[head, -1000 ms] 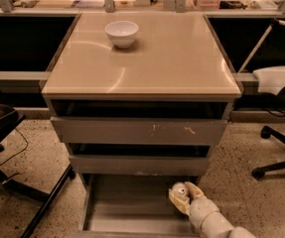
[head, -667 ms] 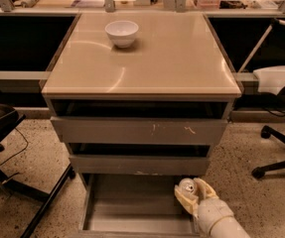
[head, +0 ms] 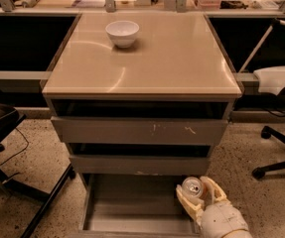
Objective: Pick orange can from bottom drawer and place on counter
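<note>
The orange can (head: 192, 188), silver lid up, sits between the cream fingers of my gripper (head: 198, 194) at the right side of the pulled-out bottom drawer (head: 127, 207). The gripper is shut on the can and holds it well above the drawer's grey floor, near its right wall. The can's body is mostly hidden by the fingers. The beige counter (head: 172, 58) tops the grey drawer cabinet above, well higher than the gripper.
A white bowl (head: 122, 32) stands on the counter at the back left. A grey drawer with white scratch marks (head: 142, 131) juts out above the bottom drawer. An office chair base (head: 278, 152) is right; a dark chair (head: 3, 133) is left.
The gripper with the can has moved up and slightly right, from over the drawer's floor toward its right wall.
</note>
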Tool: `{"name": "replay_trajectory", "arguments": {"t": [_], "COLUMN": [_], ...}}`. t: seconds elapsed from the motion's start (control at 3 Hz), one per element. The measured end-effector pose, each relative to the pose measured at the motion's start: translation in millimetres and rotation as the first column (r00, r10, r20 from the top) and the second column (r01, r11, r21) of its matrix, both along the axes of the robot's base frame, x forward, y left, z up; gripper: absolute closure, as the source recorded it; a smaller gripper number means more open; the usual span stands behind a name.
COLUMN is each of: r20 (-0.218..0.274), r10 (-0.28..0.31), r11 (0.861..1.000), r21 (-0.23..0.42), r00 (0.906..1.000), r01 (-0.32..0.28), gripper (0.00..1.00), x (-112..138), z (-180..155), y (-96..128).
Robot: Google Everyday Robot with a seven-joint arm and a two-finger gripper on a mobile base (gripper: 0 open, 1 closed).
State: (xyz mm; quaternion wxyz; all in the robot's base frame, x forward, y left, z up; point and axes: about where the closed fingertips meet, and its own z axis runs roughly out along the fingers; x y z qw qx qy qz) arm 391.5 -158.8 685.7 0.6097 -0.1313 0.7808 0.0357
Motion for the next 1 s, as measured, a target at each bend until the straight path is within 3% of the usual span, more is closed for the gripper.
{"name": "replay_trajectory", "arguments": {"t": [0.67, 1.0], "r20": [-0.022, 0.028], "r10": [0.009, 0.01], "r11": [1.0, 1.0], "r21": [-0.008, -0.002], "r00": [0.9997, 0.9996], "r01": [-0.01, -0.01], "gripper": [1.0, 1.0], "x": [-3.0, 4.1], "z": [9.6, 94.0], "y": [-0.6, -3.6]}}
